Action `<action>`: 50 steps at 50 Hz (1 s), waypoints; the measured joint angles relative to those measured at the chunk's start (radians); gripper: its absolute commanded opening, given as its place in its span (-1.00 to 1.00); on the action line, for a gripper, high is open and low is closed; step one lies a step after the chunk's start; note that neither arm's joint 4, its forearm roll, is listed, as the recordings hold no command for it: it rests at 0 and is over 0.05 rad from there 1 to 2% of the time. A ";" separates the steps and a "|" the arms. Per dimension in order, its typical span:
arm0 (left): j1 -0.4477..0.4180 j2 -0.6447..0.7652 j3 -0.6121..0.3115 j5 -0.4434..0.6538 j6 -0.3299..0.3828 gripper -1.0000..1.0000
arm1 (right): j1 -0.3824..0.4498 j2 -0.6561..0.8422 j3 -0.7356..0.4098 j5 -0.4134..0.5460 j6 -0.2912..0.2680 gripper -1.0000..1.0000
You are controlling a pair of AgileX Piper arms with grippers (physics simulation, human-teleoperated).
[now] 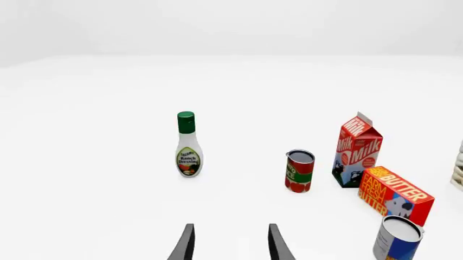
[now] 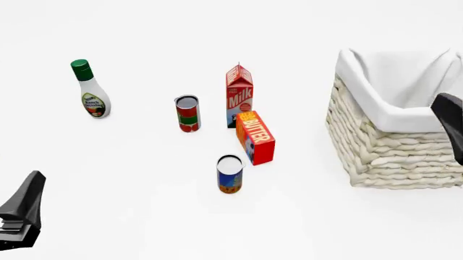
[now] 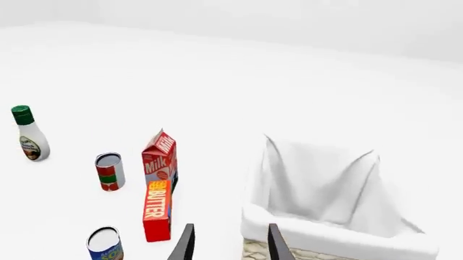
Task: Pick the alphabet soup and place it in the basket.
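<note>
The alphabet soup [image 2: 230,174] is a small can with a pale top and a blue label that turns orange lower down. It stands upright near the middle of the table, and it also shows in both wrist views [image 1: 396,238] [image 3: 105,245]. The basket [image 2: 391,146] is pale wicker with a white cloth lining and stands at the right; its cloth rim [image 3: 318,232] fills much of the right wrist view. My left gripper [image 1: 230,230] is open and empty, well short of the can. My right gripper [image 3: 230,230] is open and empty, just before the basket's near rim.
A ranch dressing bottle [image 2: 90,92] stands at the back left. A red-and-green can [image 2: 187,112], a milk carton [image 2: 239,95] and a butter box [image 2: 255,136] stand behind the soup. Dark parts of the left arm [image 2: 21,216] and right arm [image 2: 450,116] enter at the edges.
</note>
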 measured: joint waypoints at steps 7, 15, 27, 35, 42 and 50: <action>0.000 0.000 0.000 0.000 0.000 1.00 | 0.054 0.102 -0.154 0.083 -0.046 1.00; 0.000 0.000 0.000 0.000 0.000 1.00 | 0.125 0.225 -0.303 0.173 -0.090 1.00; 0.000 0.000 0.000 0.000 0.000 1.00 | 0.235 0.390 -0.484 0.282 -0.126 1.00; 0.000 0.000 0.000 0.000 0.000 1.00 | 0.291 0.506 -0.588 0.340 -0.109 1.00; 0.000 0.000 0.000 0.000 0.000 1.00 | 0.322 0.604 -0.687 0.397 -0.095 1.00; 0.000 0.000 0.000 0.000 0.000 1.00 | 0.360 0.691 -0.761 0.433 -0.102 1.00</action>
